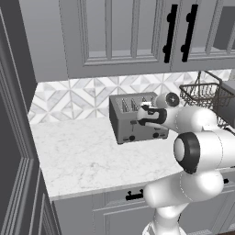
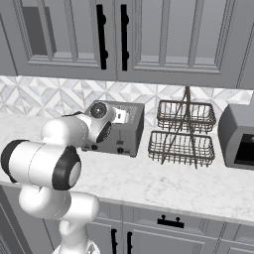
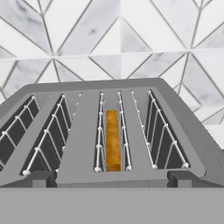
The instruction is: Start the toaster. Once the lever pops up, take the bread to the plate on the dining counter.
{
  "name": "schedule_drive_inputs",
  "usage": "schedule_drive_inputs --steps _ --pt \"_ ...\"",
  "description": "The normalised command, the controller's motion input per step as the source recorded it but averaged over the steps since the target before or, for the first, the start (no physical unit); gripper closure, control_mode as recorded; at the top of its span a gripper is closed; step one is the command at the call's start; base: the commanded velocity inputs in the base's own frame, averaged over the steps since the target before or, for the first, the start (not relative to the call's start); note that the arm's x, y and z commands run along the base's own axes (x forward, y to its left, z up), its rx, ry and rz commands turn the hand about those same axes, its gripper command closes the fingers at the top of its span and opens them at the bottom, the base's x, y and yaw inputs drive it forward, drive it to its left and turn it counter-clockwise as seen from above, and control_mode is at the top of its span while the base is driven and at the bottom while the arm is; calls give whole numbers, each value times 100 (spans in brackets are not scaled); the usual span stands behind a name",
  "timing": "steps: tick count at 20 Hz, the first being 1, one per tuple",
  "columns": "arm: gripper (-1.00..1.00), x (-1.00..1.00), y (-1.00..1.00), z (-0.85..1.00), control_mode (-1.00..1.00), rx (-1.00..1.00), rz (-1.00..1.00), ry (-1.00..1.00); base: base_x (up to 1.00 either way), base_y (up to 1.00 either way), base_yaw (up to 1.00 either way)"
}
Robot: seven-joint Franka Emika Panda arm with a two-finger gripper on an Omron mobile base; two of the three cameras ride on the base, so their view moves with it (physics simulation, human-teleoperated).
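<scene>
Against tiled backsplash, hand view reveals bread [image 3: 112,140] inside toaster [image 3: 109,131].

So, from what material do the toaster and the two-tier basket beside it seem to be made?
The toaster looks like grey matte metal: flat, dull panels with thin pale wire guards in its slots. The two-tier basket seems to be dark metal wire, since its open mesh lets the wall show through.

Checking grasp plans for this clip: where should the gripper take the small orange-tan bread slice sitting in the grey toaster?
Probably by its top edge, from straight above. The orange-tan bread slice stands upright on edge in a narrow slot of the boxy grey metal toaster, wire guides close along both faces, so only its upper edge is reachable.
</scene>
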Motion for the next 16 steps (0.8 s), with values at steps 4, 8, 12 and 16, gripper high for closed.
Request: schedule_drive_inputs --steps 4,8,12,16 --pt "-100 0 0 0 -100 0 0 0 0 0 0" --pt "-100 0 0 0 -100 0 0 0 0 0 0" --pt "-100 0 0 0 -100 0 0 0 0 0 0" --pt "-100 0 0 0 -100 0 0 0 0 0 0"
